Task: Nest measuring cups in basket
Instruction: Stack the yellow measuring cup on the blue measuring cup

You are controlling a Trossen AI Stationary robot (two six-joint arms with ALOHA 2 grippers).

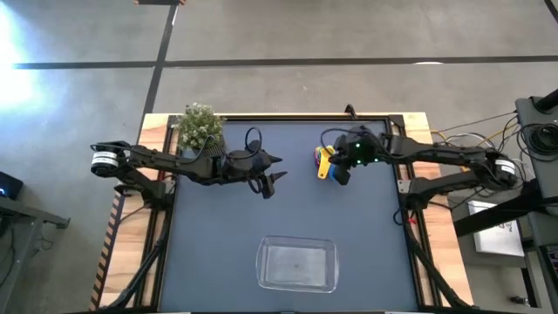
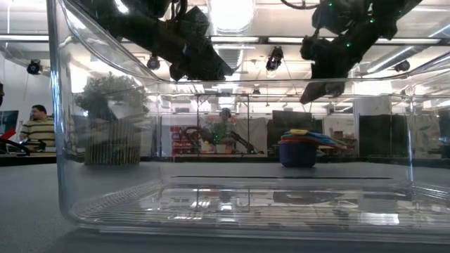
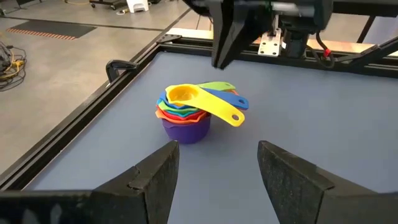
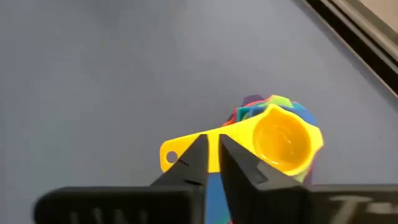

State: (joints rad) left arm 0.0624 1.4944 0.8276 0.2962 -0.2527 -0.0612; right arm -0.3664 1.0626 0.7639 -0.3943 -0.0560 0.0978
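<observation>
While stacked, measuring cups (image 3: 186, 112) outside basket (image 1: 296, 264)

Grey concrete floor (image 1: 349, 35), dark line across; bright ceiling lights (image 2: 230, 13); seated person (image 2: 39, 128) behind.

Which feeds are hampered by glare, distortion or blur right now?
Low view: the clear basket wall fills the frame, bending and reflecting the room, with ceiling-light glare at top. Right wrist view: soft blur over the yellow cup. High view: window glare at the floor's far left.

Measuring cups (image 1: 324, 162) sitting nested on table (image 1: 218, 253) under right gripper (image 1: 342, 174); basket (image 1: 296, 265) lying nearer front; plant (image 1: 200, 126) standing back-left.
</observation>
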